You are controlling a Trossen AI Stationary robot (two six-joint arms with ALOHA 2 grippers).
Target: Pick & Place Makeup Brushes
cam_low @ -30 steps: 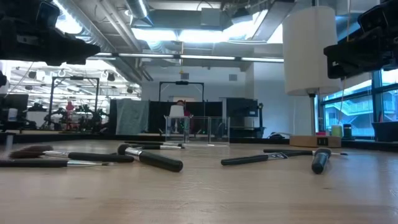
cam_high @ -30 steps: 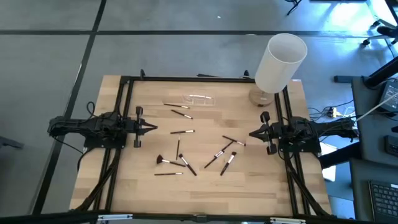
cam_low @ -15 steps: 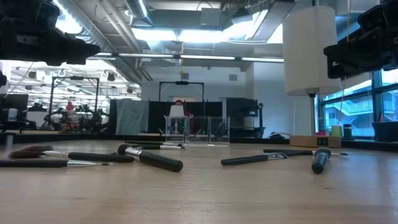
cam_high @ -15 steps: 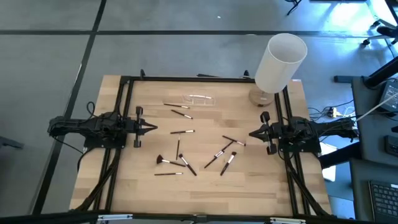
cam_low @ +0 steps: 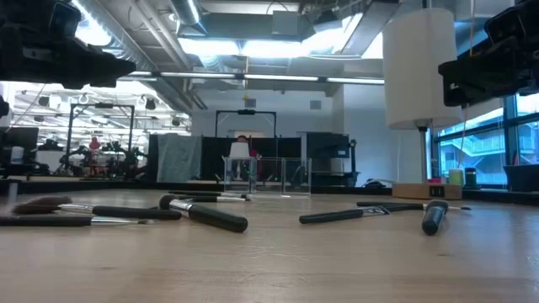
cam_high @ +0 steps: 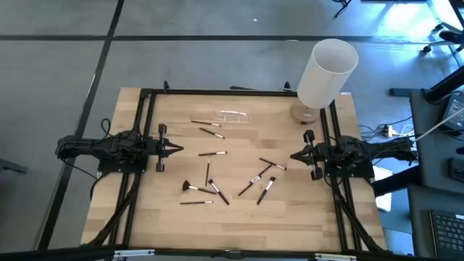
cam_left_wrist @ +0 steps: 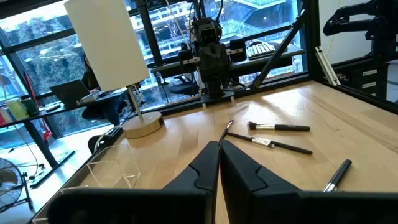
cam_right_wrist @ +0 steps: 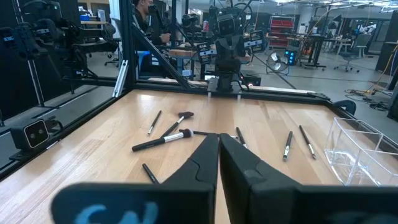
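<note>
I am waiting at the start: the makeup brushes [cam_high: 217, 181] are lying scattered across the middle of the counter [cam_high: 304, 217], none picked up. My left tool [cam_high: 178, 151] is hovering clenched and empty by the left edge, my right tool [cam_high: 293, 156] likewise by the right edge. Next, I am judging, one must open and descend.

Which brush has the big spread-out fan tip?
The fan brush, lying toward the left hand's side of the table. Its dark bristles flare out wide and flat, while the other brushes end in small narrow tips.
</note>
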